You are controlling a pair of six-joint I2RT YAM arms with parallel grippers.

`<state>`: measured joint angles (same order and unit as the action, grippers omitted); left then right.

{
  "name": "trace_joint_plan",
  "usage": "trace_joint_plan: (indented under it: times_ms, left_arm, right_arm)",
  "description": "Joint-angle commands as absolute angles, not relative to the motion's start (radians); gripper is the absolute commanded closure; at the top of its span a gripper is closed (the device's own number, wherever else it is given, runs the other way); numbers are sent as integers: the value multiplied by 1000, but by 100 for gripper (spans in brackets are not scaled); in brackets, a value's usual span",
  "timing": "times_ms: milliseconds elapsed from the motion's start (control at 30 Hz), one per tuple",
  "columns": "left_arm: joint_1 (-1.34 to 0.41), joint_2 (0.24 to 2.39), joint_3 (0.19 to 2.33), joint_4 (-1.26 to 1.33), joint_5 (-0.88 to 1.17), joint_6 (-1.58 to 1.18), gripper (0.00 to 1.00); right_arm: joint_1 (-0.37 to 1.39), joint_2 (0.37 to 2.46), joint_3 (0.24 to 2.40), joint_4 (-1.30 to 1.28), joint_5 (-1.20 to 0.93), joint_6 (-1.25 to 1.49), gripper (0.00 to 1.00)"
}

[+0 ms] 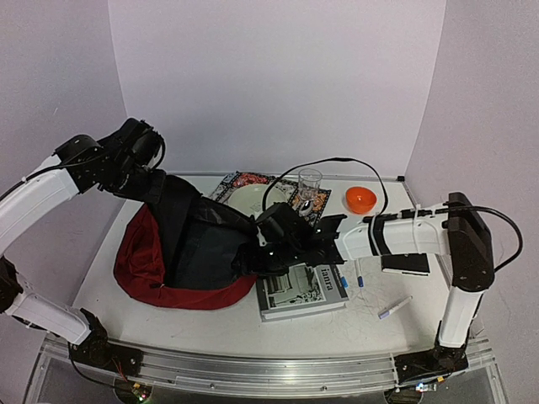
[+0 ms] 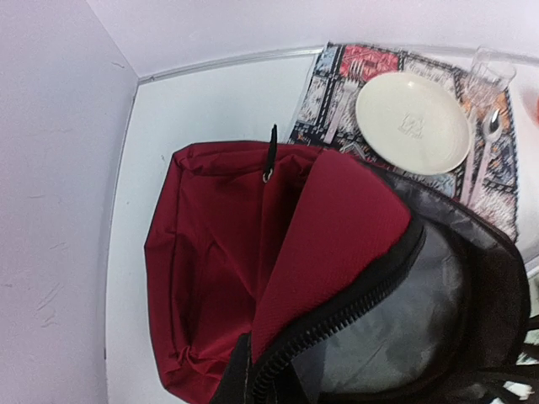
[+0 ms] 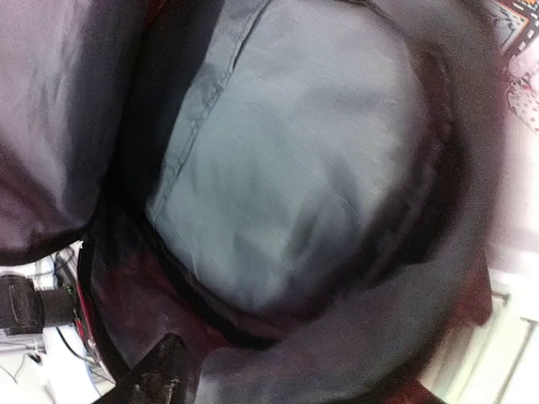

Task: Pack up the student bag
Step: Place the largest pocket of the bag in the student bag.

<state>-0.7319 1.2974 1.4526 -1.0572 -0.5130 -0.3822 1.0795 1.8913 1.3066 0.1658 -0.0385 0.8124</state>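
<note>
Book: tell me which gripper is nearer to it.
Right. The right gripper is at the bag's mouth, just beyond the book's far-left corner. The left gripper grips the bag's raised top edge, across the bag from the book.

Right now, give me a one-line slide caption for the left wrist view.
Open red bag, grey lining showing, on a white table beside a placemat with plate, glass and cutlery.

Cream plate [image 2: 413, 122] on patterned placemat [image 2: 337, 84]; clear glass [image 2: 488, 71], spoon [image 2: 491, 126] alongside; orange bowl [image 1: 360, 199] near.
</note>
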Motion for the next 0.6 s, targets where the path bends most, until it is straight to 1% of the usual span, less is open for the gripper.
trace_joint_plan:
  times_ms: [0,200,367,567]
  left_arm:
    - [-727,1304,1373,-1052,-578,-350,100]
    - [-716,1308,1285,-1049,-637,-345,100]
    - [-706,1349,1252,-1033,-614,-364,100]
    - [-686,1432,1151,-927,-574,-405,98]
  right_arm:
    - [1059,1745,1264,122,-56,717,27]
    - [960,1576,1107,78,-67,678,15]
    - [865,1479,965,27,-60,671,13]
    - [767,1428,839,17,-77,661,11]
